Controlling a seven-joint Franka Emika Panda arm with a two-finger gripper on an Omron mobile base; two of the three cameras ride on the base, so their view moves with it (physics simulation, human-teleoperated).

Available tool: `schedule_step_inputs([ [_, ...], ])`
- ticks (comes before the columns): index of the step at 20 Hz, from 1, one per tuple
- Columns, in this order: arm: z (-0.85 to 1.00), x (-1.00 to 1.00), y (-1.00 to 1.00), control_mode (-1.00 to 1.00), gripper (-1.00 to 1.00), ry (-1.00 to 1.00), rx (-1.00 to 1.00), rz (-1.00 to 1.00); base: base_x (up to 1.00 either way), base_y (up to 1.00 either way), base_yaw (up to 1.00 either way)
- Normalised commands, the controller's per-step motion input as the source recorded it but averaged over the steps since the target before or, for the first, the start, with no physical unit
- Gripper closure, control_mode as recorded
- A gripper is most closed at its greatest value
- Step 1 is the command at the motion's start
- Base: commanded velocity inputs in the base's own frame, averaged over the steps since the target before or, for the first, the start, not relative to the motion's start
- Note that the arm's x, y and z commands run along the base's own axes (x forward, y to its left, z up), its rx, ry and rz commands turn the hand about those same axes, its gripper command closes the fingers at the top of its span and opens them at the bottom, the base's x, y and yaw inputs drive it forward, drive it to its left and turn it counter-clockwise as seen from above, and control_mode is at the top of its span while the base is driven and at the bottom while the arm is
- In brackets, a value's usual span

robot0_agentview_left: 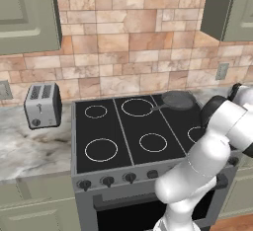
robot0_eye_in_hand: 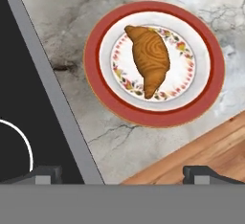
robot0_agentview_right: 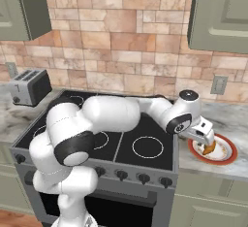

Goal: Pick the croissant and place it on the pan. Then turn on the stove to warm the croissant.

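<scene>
Croissant (robot0_eye_in_hand: 150,59) lies on the flowered centre of a white plate (robot0_eye_in_hand: 206,98) with a red-orange rim, its length running from one side of the flower ring to the other, one pointed end reaching the ring's edge. That plate sits on the marbled grey counter (robot0_eye_in_hand: 119,141) just beside the stove (robot0_agentview_left: 123,131), apart from the stove's grey metal edge, with a strip of bare counter between them. In the right base view the same plate lies to the right of the black cooktop, near the counter's front edge, and the pastry shows as a small orange-brown lump on it.

Above the plate hangs the gripper (robot0_agentview_right: 207,142), its jaws spread wide with nothing between them; in the hand view the two dark fingertips (robot0_eye_in_hand: 44,174) stand far apart at the bottom, and the croissant lies well ahead of them, untouched.

On the stove, the pan (robot0_agentview_left: 178,99) rests at the back right corner of the cooktop, its thin dark handle pointing toward the middle rear burner ring. It holds nothing. A row of dark knobs (robot0_agentview_left: 107,180) runs along the stove's front.

Left of the stove, a silver two-slot toaster (robot0_agentview_left: 43,105) stands on the counter, against the stone-tile wall.
</scene>
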Motion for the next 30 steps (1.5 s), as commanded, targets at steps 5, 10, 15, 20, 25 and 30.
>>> schedule_step_inputs([
  [5, -0.02, 0.11, -0.35, -1.00, -1.00, 0.05, 0.07, 0.00, 0.00, 0.00, 0.00],
  [10, -0.02, 0.14, -0.33, -1.00, -1.00, 0.05, 0.08, 0.00, 0.00, 0.00, 0.00],
  [15, -0.12, 0.26, -0.16, -1.00, -1.00, 0.03, 0.06, 0.00, 0.00, 0.00, 0.00],
  [20, -0.14, 0.35, -0.24, -1.00, -1.00, 0.00, 0.07, 0.00, 0.00, 0.00, 0.00],
  [25, -0.22, 0.43, -0.24, -1.00, -1.00, 0.00, 0.08, 0.02, 0.00, 0.00, 0.00],
  [30, -0.44, 0.46, 0.02, -1.00, -1.00, 0.04, 0.03, 0.01, 0.00, 0.00, 0.00],
])
